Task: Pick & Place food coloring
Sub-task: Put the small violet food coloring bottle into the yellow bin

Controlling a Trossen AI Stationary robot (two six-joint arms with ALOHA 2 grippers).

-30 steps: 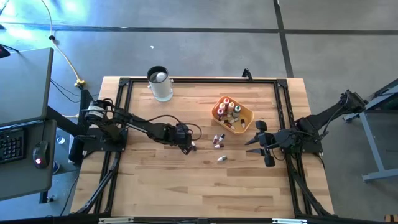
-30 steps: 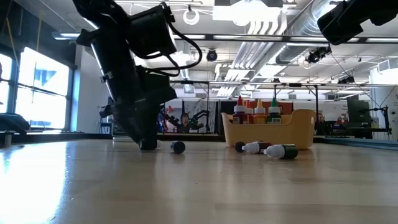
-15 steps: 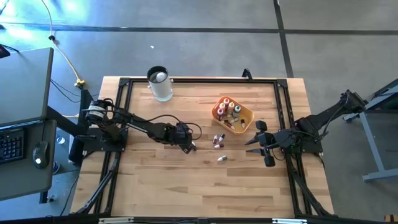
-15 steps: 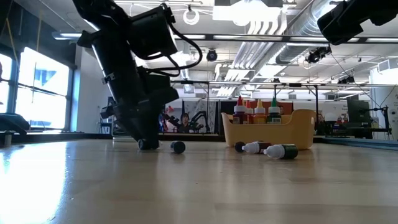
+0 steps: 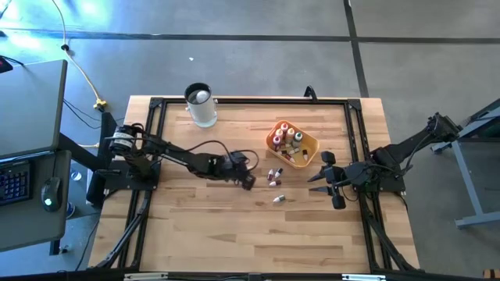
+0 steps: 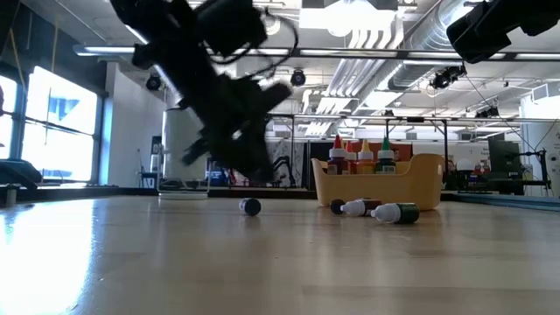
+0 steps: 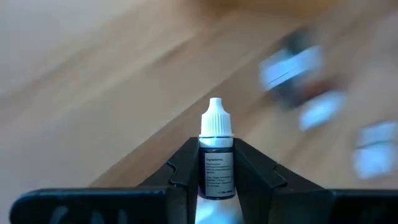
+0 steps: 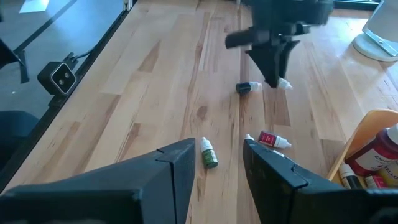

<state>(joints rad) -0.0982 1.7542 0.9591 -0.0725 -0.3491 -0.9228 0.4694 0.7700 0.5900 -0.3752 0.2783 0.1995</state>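
Above table (image 5: 195, 234): left tool (image 7: 216, 163), bottle (image 7: 216, 155) pinched.

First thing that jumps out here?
The left gripper is shut on a white-capped food coloring bottle and lifted off the table, mid-table left of the orange-yellow tray, which already holds several bottles. A few loose bottles lie on the wood just in front of the tray. The right gripper waits open at the table's right side.

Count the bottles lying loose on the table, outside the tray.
5: a dark bottle below the left pincer, a green bottle off alone, three bottles beside the tray. Others may be hidden.
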